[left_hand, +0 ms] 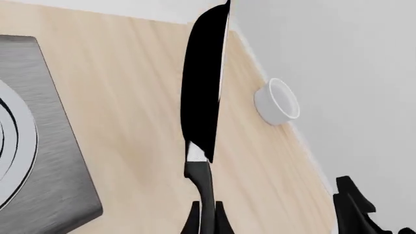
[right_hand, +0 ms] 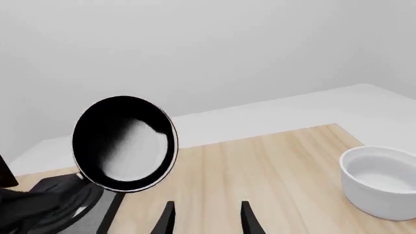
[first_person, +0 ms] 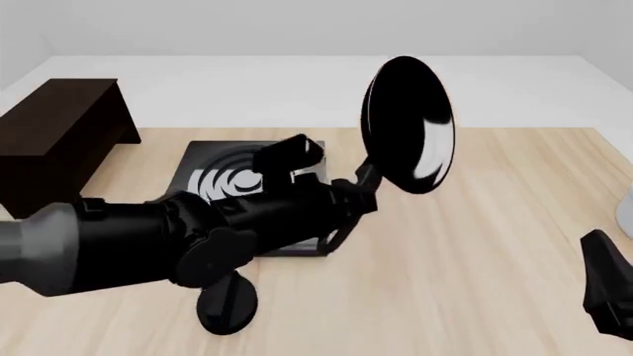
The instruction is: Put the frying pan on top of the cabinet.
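Observation:
The frying pan (first_person: 408, 122) hangs in the air above the middle of the table, tipped up on its edge with its glossy inside toward the front camera. My left gripper (first_person: 361, 189) is shut on its long black handle (left_hand: 206, 195). In the left wrist view the pan (left_hand: 204, 83) shows edge-on; in the right wrist view its glossy grey inside (right_hand: 123, 144) shows. The dark brown cabinet (first_person: 59, 130) stands at the table's far left, well left of the pan. My right gripper (right_hand: 206, 219) is open and holds nothing, low at the right (first_person: 608, 289).
A flat black stove plate (first_person: 213, 167) with silver rings lies under my left arm, right of the cabinet. A white bowl (right_hand: 380, 180) sits near the right table edge. A small black oval knob (first_person: 227, 302) rests near the front edge.

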Controlling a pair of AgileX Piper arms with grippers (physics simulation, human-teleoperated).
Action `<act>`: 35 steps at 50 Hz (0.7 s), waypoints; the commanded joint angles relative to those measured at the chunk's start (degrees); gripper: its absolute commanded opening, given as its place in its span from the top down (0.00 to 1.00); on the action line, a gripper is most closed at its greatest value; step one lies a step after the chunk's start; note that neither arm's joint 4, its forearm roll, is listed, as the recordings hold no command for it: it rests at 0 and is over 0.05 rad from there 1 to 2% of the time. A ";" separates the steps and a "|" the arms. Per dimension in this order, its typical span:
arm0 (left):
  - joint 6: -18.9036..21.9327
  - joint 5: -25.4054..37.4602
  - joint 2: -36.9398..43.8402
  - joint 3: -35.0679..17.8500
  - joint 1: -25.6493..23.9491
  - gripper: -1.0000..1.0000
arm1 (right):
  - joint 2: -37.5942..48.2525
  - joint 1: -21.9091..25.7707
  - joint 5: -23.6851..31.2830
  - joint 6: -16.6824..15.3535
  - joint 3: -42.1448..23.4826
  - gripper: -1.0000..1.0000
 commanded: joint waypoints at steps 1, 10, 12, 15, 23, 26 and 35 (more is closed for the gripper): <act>-0.63 -0.81 -10.02 1.52 2.34 1.00 | 0.00 0.12 -0.08 -0.17 0.22 0.00; 1.14 0.75 -18.77 3.10 5.09 1.00 | 0.00 0.36 -0.62 -0.16 0.84 0.00; 1.34 1.88 -21.55 3.36 6.71 1.00 | 0.03 0.36 -0.57 -0.22 0.80 0.00; 1.36 2.71 -24.11 3.40 7.88 1.00 | 0.03 0.37 -0.53 -0.21 0.81 0.00; 0.99 7.11 -32.29 3.41 13.82 1.00 | -0.01 0.67 -0.53 -0.80 0.83 0.00; 0.35 8.06 -34.56 3.65 16.13 1.00 | 0.00 0.69 -0.22 -1.02 0.50 0.00; -1.55 9.51 -39.19 4.41 21.15 1.00 | 0.03 0.68 2.43 -1.36 -1.99 0.00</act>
